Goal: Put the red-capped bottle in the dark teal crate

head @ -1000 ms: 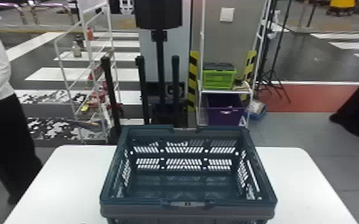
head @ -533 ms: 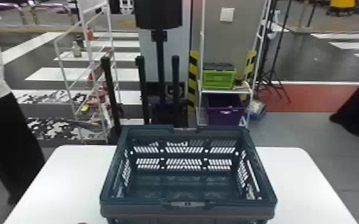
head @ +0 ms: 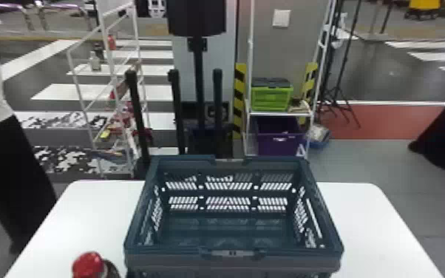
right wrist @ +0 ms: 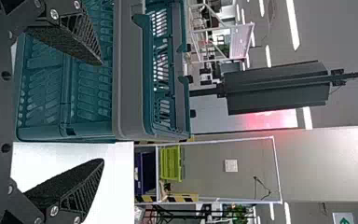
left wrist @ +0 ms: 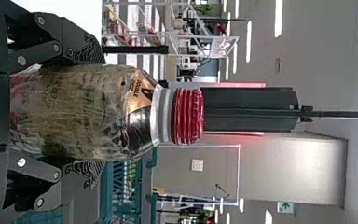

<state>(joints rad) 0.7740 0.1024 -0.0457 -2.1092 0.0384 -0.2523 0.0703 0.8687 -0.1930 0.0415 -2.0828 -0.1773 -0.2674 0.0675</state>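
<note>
On the left of my head view, I see the red-capped bottle [head: 88,265] at the bottom edge, outside the crate and just left of its near corner. My left gripper [left wrist: 87,111] has it clamped upright, a finger on either side of its body. Next comes the dark teal crate [head: 233,263], on the white table [head: 373,229]. Near the crate, my right gripper [right wrist: 101,112] is spread wide, nothing between its fingers.

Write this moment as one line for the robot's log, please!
left end effector: holds bottle | right end effector: open | bottle: outside crate | crate: on table
</note>
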